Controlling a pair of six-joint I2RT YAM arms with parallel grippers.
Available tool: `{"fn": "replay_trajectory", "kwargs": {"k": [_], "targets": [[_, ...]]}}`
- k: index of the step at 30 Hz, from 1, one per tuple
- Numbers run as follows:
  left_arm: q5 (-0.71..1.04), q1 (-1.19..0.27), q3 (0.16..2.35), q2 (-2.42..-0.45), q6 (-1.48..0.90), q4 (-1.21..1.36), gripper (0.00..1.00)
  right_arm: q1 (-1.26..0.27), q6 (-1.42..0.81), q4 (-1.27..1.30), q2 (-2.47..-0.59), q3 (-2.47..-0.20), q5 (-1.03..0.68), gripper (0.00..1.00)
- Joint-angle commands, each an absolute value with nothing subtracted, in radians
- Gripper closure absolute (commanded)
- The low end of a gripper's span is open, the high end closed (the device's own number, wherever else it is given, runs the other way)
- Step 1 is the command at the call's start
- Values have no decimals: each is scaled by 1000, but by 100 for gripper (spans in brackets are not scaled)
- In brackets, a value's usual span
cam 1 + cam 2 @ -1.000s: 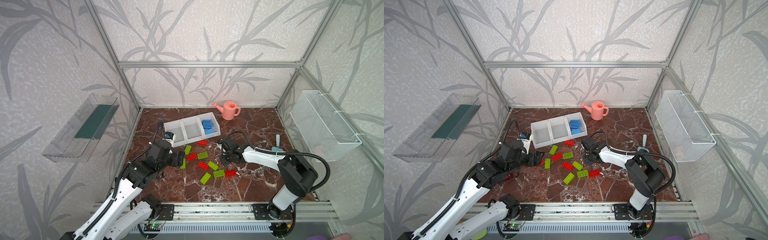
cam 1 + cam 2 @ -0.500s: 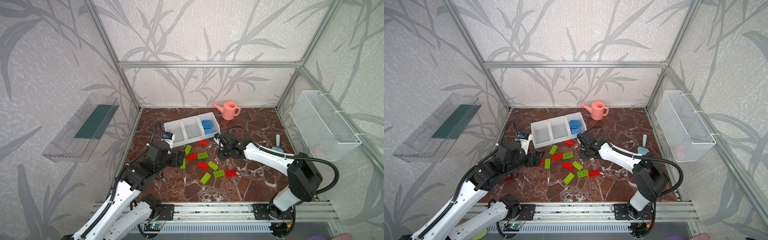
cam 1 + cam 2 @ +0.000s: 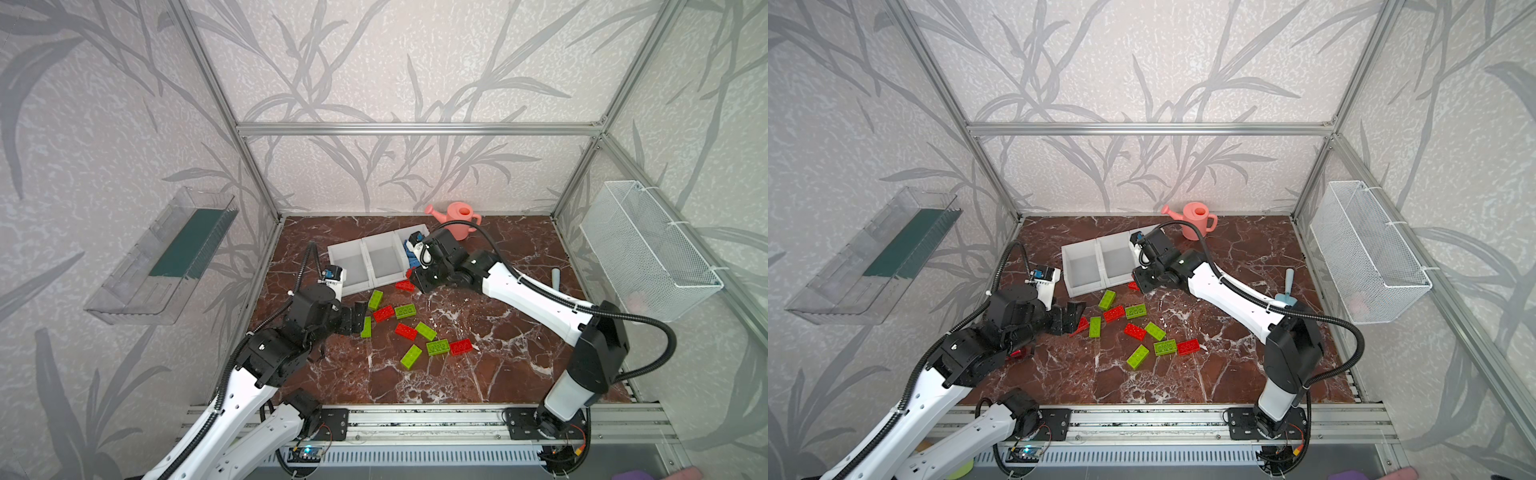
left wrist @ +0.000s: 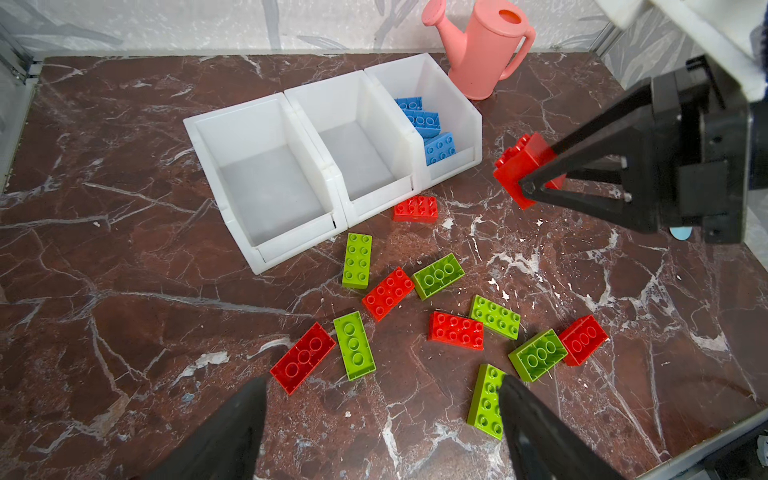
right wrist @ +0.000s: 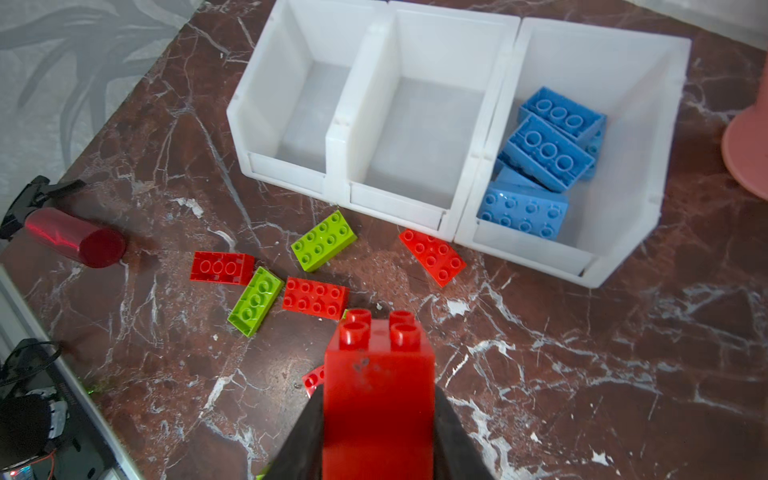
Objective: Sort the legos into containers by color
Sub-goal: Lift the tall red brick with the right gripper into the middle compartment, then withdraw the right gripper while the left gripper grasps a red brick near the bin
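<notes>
right jaws: gripping red brick [image 5: 378, 399], moved off pile [image 3: 437, 347] to near right corner of bins [image 5: 395, 199] | left jaws: open, empty, unmoved left of pile | next: likely drop into an empty bin

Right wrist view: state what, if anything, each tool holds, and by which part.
Right tool clamps a red brick by two opposite side walls, studs facing away. Left tool is open, holding nothing.

- We see a marbled brown table [image 3: 498, 353]
- three joined white containers [image 4: 232, 109] on it
- loose red and green legos [image 4: 388, 293]
- a pink watering can [image 4: 486, 54]
</notes>
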State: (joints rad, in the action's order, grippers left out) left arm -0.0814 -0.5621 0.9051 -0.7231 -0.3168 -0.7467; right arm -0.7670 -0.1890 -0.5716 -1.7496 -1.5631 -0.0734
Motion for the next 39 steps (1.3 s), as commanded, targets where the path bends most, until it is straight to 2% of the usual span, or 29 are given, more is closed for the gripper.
{"fn": "replay_trajectory", "kwargs": {"k": [1,15,22,26,30,35,39], "targets": [[-122,-564,892,-708,-319,-745,13,-772,-142,-628,-1843,-1673,-92,76],[-124,-563,890,-733,-318,-746,13,-753,-90,-693,-2247,-2150,-101,76],[-125,-563,891,-742,-311,-748,13,-731,-72,-827,-2465,-2468,-87,75],[-127,-564,891,-751,-308,-751,13,-720,-68,-853,-2514,-2541,-86,74],[-130,-563,891,-761,-308,-753,13,-712,-73,-842,-2517,-2538,-87,66],[-142,-563,889,-771,-315,-755,13,-707,-77,-830,-2513,-2532,-102,39],[-160,-563,891,-790,-341,-756,13,-709,-75,-830,-2495,-2528,-103,28]]}}
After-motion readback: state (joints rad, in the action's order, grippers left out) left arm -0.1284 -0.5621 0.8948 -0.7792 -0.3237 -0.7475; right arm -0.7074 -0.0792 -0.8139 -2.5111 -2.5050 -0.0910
